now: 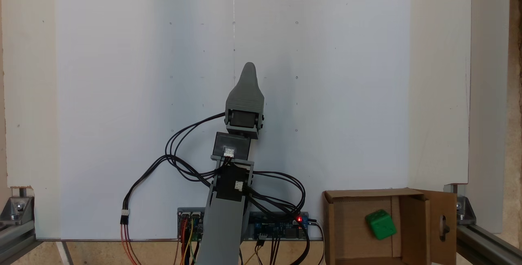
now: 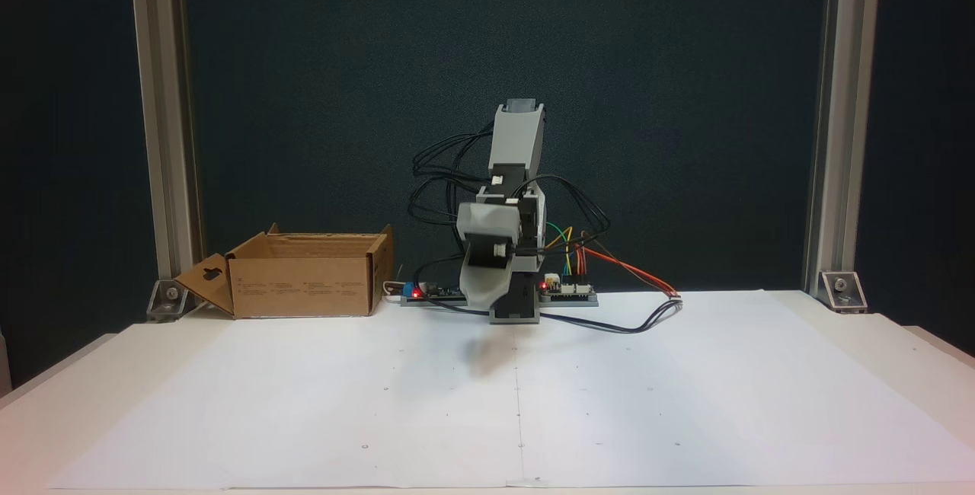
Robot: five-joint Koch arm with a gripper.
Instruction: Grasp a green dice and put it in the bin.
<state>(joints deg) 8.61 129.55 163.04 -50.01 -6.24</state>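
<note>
The green dice point(image 1: 380, 224) lies tilted on the floor of the bin point(image 1: 338, 224), a brown cardboard box with open flaps. The flap with the keyhole cut-out point(image 1: 442, 224) stands at the box's right side. In the other fixed view the bin point(image 2: 305, 285) sits at the back left of the table, and its walls hide the dice. My gripper point(image 1: 248, 67) is well away from the bin, over the white sheet, with nothing in it. It points nearly level a few centimetres above the paper. A single grey tip shows, but the jaws are part open.
A large white paper sheet point(image 1: 122, 93) covers the table. The arm's base with circuit boards point(image 1: 281, 224) and loose black and coloured cables point(image 2: 632, 320) sits at the table's rear edge. Aluminium frame posts point(image 2: 830, 137) stand at both rear corners.
</note>
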